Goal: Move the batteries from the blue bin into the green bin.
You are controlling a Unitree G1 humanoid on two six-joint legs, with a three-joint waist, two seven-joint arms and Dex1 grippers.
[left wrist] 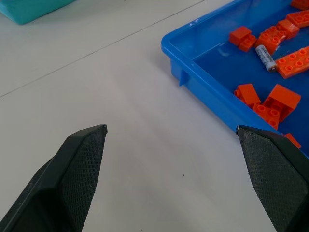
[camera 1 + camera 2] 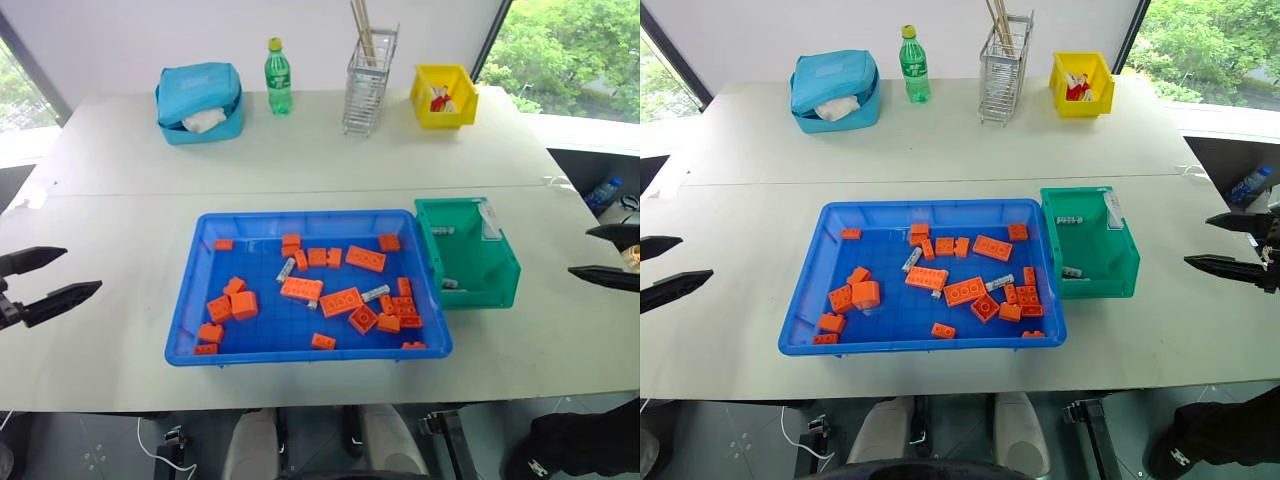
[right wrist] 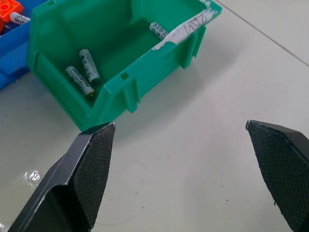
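Three batteries are seen in green bin — three left in blue bin; left gripper and right gripper are spread wide, empty.

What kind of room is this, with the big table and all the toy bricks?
Probably an office or lab room set up for sorting practice. A long white table stands by big windows with trees outside, and on it sit a blue bin of orange bricks and a green bin.
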